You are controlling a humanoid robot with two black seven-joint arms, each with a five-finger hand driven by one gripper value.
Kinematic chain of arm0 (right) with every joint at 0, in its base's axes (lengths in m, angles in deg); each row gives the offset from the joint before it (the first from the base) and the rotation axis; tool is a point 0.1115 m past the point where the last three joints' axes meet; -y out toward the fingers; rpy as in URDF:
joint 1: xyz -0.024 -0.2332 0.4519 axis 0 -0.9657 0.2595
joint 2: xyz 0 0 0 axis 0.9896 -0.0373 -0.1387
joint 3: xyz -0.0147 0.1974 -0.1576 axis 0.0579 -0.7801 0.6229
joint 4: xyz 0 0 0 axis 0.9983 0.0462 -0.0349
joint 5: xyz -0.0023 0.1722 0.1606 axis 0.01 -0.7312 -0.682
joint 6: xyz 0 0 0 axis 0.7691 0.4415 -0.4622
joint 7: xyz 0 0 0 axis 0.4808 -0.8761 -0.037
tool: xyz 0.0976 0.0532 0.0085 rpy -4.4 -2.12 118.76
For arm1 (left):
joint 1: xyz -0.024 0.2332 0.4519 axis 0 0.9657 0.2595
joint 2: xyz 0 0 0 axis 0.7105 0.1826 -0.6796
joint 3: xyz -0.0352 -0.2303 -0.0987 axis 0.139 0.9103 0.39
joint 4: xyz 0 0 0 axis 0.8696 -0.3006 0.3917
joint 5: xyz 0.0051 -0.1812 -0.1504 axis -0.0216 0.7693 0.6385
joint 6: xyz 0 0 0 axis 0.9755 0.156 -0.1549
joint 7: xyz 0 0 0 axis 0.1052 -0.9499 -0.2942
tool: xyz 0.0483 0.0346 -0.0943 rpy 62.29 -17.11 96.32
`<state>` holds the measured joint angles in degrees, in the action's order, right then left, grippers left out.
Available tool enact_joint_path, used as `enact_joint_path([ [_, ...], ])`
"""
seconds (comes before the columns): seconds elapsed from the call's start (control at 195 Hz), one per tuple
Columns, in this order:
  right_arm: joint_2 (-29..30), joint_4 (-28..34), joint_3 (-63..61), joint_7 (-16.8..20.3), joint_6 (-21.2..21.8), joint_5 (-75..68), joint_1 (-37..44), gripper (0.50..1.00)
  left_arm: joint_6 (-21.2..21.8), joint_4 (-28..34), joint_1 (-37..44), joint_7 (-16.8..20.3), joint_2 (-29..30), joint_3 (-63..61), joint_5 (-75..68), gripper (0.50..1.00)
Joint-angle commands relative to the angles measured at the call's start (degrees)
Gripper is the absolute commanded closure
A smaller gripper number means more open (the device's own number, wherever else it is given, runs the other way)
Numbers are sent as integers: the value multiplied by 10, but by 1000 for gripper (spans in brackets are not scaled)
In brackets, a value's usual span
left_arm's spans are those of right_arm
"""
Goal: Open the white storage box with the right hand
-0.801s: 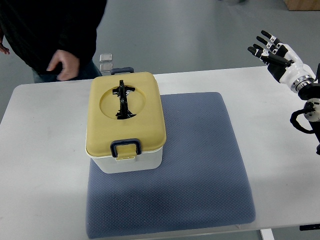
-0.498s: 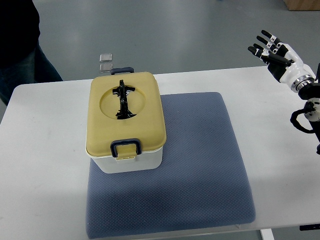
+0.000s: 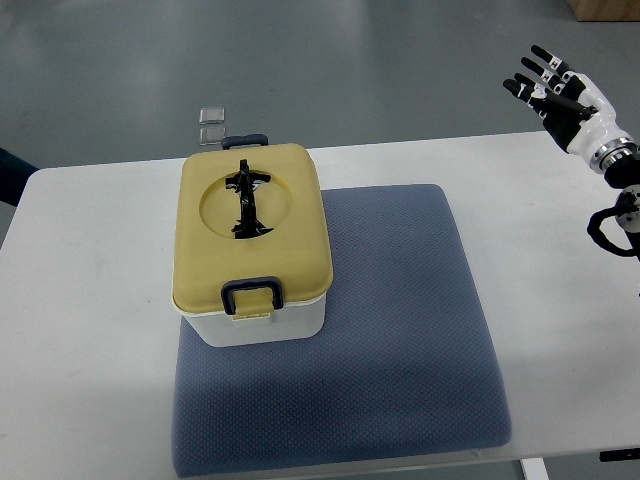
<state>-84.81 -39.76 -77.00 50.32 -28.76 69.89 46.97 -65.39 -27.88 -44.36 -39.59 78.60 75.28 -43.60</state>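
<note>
White storage box (image 3: pixel 252 245) on the blue mat's (image 3: pixel 400 330) left part, yellow lid (image 3: pixel 250 225) seated, both dark latches apparently down. Right hand (image 3: pixel 562 92) well apart, raised beyond the table's far right edge, fingers spread, holding nothing, presumably clear before reaching in.

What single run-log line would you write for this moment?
right hand: open, raised at far right, off the box | storage box: lid shut, on blue mat | front latch: closed | left hand: out of view

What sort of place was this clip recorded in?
Probably a robot lab or test workshop: a plain white table with a blue-grey mat under one storage box, a bare grey floor beyond, and the robot's right hand raised at the table's edge.
</note>
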Motion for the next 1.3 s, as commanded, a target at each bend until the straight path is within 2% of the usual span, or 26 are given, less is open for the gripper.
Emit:
enact_joint_path([
  [0.0, 0, 0, 2, 0, 1, 0, -1, 570, 0, 0, 0, 0, 0, 0, 0, 500],
  [0.852, -13, 0, 11, 0, 1, 4, 7, 570, 0, 0, 1, 0, 0, 0, -1, 500],
  [0.95, -29, 1, 33, -3, 1, 6, 10, 572, 0, 0, 0, 0, 0, 0, 0, 500],
  [1.037, -66, 1, 90, -28, 1, 1, 19, 572, 0, 0, 0, 0, 0, 0, 0, 500],
  [1.165, -109, 4, 196, -98, 1, 4, 64, 574, 0, 0, 0, 0, 0, 0, 0, 500],
  [1.242, -115, 6, 213, -106, 1, 4, 72, 574, 0, 0, 0, 0, 0, 0, 0, 500],
  [1.247, -129, 18, 252, -126, 0, 4, 99, 574, 0, 0, 0, 0, 0, 0, 0, 500],
  [1.294, -145, 31, 287, -143, 0, 4, 117, 574, 0, 0, 0, 0, 0, 0, 0, 500],
])
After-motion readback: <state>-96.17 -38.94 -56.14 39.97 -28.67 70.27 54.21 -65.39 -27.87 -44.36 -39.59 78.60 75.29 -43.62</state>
